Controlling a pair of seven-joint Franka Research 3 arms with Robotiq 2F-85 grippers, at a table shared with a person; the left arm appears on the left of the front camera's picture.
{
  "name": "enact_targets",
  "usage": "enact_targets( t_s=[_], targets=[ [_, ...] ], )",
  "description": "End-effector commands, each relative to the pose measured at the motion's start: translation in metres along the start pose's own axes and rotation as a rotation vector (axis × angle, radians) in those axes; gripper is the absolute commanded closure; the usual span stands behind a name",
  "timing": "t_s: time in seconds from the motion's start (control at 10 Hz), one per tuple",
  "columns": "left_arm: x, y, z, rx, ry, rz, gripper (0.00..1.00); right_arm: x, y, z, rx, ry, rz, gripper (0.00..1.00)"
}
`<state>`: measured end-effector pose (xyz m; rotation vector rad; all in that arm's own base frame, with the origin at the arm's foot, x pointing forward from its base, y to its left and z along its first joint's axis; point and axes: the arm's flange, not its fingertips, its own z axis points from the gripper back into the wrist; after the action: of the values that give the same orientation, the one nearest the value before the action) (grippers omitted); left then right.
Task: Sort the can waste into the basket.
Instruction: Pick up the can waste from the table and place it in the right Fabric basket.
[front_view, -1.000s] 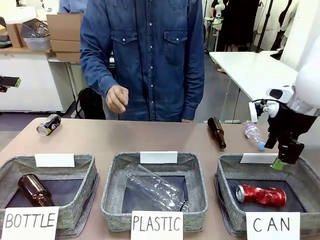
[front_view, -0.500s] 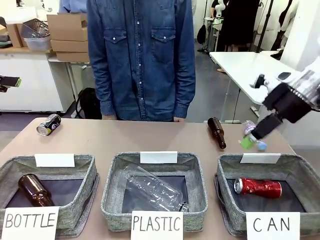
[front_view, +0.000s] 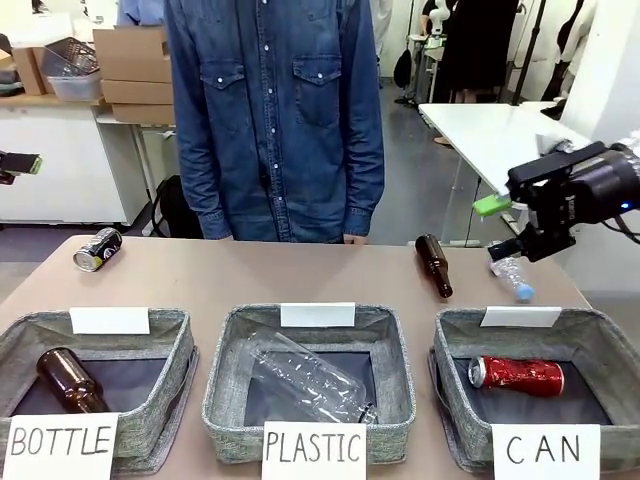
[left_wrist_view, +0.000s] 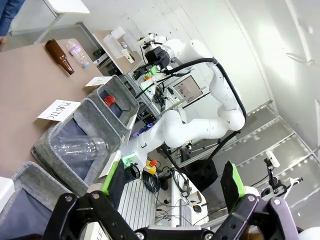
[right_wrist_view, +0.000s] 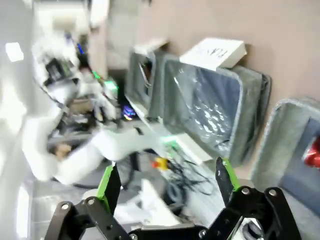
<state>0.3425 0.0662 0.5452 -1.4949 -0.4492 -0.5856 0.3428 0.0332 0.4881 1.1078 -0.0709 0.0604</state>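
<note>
Fingers of the left gripper (left_wrist_view: 172, 175) and right gripper (front_view: 498, 228) stand open, empty. Grip the dented dark grey metal can (front_view: 97, 249), upper left, across its body. Release it over the grey fabric basket (front_view: 447, 390), lower right.

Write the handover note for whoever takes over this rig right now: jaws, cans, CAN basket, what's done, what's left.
Left gripper: jaws open, empty.
Right gripper: jaws open, empty, raised above the far right of the table.
Red dented metal can: lying inside the grey fabric basket labelled CAN, on the right.
Dark grey-silver dented can with yellow marks: lying on the table, far left, outside every basket.
Done: red can sorted.
Left: pick up the dark can and put it in the CAN basket.
</note>
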Motion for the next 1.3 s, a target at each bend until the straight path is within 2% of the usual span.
enact_targets(
  t_s=[0.0, 0.1, 1.2],
  targets=[
    [0.002, -0.003, -0.001, -0.02, -0.008, -0.022, 0.0, 0.005, -0.012, -0.001, 0.327, -0.556, -0.483, 0.0],
    [0.002, -0.003, -0.001, -0.02, -0.008, -0.022, 0.0, 0.0, 0.0, 0.0, 0.0, 0.0, 0.0, 0.0],
    [0.002, -0.003, -0.001, -0.02, -0.008, -0.022, 0.0, 0.0, 0.0, 0.0, 0.0, 0.0, 0.0, 0.0]
  ],
)
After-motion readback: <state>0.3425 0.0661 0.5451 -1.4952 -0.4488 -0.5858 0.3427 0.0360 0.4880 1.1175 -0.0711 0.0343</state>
